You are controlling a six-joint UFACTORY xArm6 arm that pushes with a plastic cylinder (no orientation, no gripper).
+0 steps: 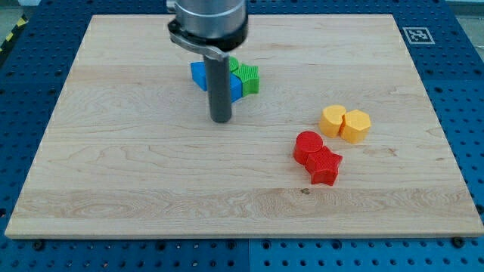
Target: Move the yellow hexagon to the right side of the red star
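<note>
The yellow hexagon lies on the wooden board at the view's right, touching a second yellow block on its left. The red star lies below and to the left of them, touching a round red block. The hexagon sits above and slightly right of the star. My tip rests on the board in the upper middle, well to the left of the yellow and red blocks.
Blue blocks and a green star cluster just above my tip, partly hidden by the rod. The board sits on a blue pegboard table; a marker tag is at the top right.
</note>
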